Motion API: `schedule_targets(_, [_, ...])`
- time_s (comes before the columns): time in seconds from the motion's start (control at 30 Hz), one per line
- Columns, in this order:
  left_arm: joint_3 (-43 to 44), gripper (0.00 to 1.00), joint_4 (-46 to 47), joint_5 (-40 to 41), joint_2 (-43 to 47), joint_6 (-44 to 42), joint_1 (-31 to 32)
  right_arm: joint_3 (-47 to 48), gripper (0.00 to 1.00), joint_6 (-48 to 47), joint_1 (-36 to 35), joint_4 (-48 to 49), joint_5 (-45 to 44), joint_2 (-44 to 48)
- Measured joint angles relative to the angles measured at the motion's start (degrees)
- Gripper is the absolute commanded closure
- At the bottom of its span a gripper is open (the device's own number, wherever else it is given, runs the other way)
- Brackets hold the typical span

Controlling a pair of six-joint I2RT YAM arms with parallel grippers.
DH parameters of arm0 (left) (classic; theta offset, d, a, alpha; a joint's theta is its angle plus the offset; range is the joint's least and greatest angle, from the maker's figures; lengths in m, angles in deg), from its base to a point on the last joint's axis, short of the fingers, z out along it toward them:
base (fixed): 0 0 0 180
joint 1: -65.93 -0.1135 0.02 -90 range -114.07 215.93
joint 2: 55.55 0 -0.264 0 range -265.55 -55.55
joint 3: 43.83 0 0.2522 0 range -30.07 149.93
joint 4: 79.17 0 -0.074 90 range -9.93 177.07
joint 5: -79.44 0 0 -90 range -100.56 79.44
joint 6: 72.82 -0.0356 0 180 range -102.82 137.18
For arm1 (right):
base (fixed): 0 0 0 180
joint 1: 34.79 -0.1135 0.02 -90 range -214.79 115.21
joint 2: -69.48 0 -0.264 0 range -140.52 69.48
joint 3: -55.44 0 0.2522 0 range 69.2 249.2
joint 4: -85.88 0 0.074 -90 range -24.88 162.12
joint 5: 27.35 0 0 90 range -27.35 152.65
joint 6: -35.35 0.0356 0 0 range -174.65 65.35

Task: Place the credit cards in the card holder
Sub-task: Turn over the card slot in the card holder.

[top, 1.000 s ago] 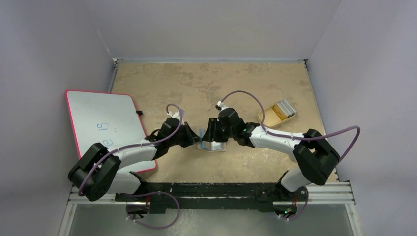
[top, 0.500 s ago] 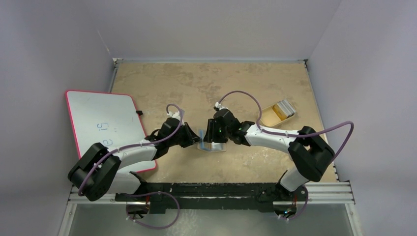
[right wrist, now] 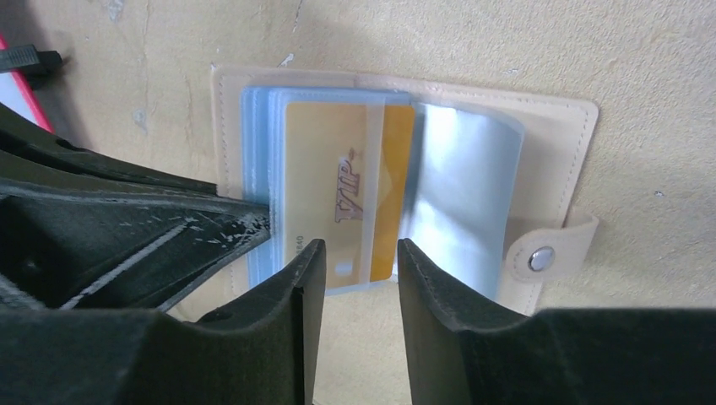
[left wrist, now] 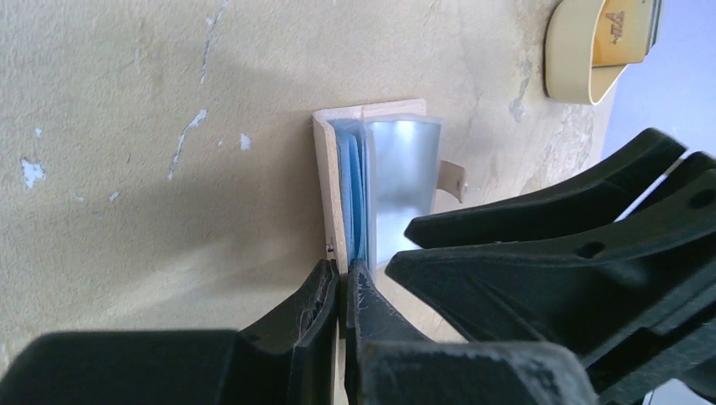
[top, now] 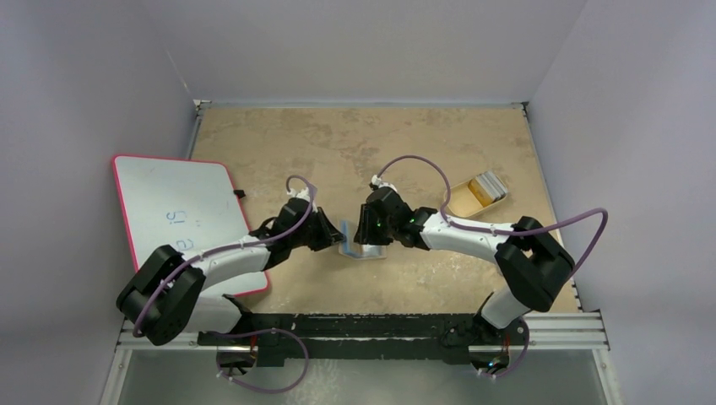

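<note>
One gold card [right wrist: 338, 169], printed "VIP", sits partly in a clear sleeve of the card holder [right wrist: 557, 152], which lies open with its left half tilted up. The left gripper [left wrist: 342, 287] pinches the holder's edge. The right gripper [right wrist: 361, 270] has its fingers parted at the card's edge, gripping nothing.

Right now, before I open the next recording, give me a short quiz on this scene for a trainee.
1. True or false: the wallet is snapped shut.
2. Which end effector pinches the wallet's edge? A left, B right.
3. Fill in: the spare cards wait in a shallow tan ___.
Key: 1 false, it lies open. 2 A, the left end effector. 3 tray.
</note>
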Motion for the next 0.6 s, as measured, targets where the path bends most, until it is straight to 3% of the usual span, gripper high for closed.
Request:
schedule_targets(0.13, [2.05, 1.00, -2.58, 0.63, 0.72, -0.35, 0.00, -0.48, 0.72, 0.63, 0.00, 0.11, -0.09, -0.13])
schedule_targets(0.4, [4.61, 1.00, -8.15, 2.19, 1.68, -2.27, 0.07, -1.44, 0.77, 0.98, 0.00, 2.47, -0.20, -5.05])
schedule_targets(0.6, [4.76, 0.86, -9.60, 2.62, 1.68, -2.97, 0.13, -2.14, 0.80, 1.57, 0.00, 6.25, 0.22, -6.08])
